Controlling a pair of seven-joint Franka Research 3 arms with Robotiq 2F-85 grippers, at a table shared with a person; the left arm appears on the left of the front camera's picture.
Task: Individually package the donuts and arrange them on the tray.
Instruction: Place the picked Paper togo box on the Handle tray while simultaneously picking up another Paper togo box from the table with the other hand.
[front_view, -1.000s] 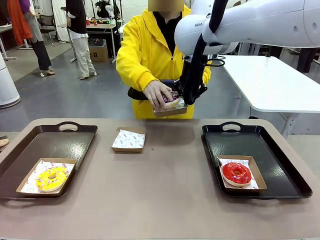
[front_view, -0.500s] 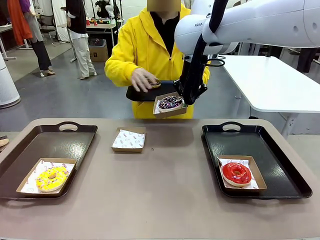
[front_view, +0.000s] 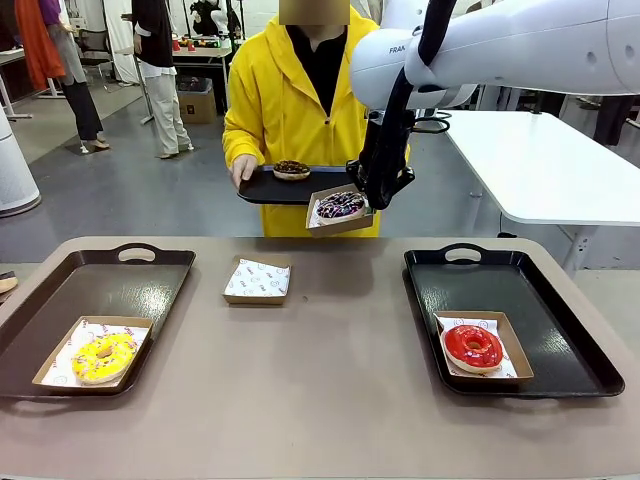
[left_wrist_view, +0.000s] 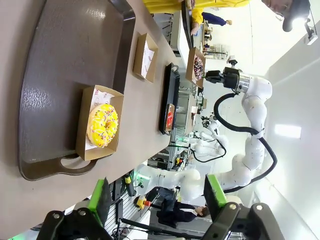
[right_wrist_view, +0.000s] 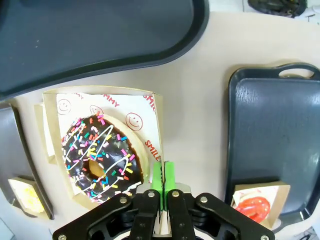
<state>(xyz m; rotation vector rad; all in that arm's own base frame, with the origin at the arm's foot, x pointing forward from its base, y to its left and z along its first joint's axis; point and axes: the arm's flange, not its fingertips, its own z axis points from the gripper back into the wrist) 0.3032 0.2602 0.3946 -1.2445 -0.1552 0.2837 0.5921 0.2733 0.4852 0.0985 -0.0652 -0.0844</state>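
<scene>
Two donuts already lie boxed on trays, so you are about halfway. On the left tray (front_view: 50, 290), the yellow donut (front_view: 103, 356) lies boxed at the near right corner. Your left gripper (left_wrist_view: 157, 197) looks toward that tray from well off, its fingers spread wide with nothing between them. In the middle of the table, just right of the left tray, an empty box (front_view: 257, 279) lined with printed paper waits, I judge, for the last donut. Beyond the far edge, the person holds a small black tray (front_view: 262, 188) with the chocolate donut (front_view: 291, 169) on it, not yet boxed. Just right of it, your right gripper (front_view: 372, 195) has its fingers pinched closed on the rim of the held box (front_view: 340, 226), raised in the air, and the sprinkled dark donut (front_view: 341, 205) rests inside. On the right tray (front_view: 560, 340), the red donut (front_view: 473, 345) lies boxed at the near side. What is left, as I judge it: set the held box down on a tray, then box and place the chocolate one.
</scene>
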